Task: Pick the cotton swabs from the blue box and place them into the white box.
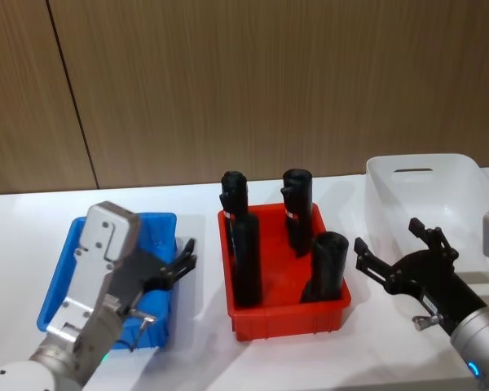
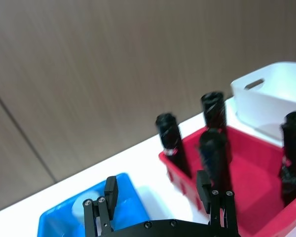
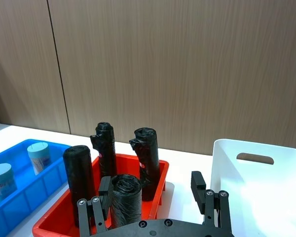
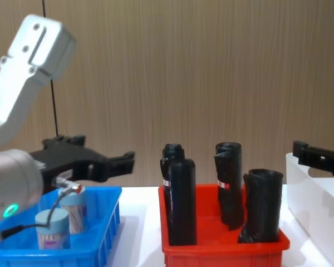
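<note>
The blue box (image 1: 159, 232) sits at the left of the table, and my left arm covers most of its inside in the head view. Two cotton swabs jars (image 4: 49, 228) (image 4: 74, 209) with pale-blue lids stand inside the blue box (image 4: 103, 236). My left gripper (image 4: 103, 150) hovers open and empty above the box's right side, clear of the jars. The white box (image 1: 428, 195) stands at the far right. In front of its left wall my right gripper (image 1: 387, 236) is open, with nothing between its fingers. The right wrist view shows both jars (image 3: 1, 180) (image 3: 38, 155).
A red bin (image 1: 285, 314) holding several tall black rolls (image 1: 244, 257) stands between the blue box and the white box. A wooden wall panel rises behind the table. Bare white tabletop lies in front of and behind the bins.
</note>
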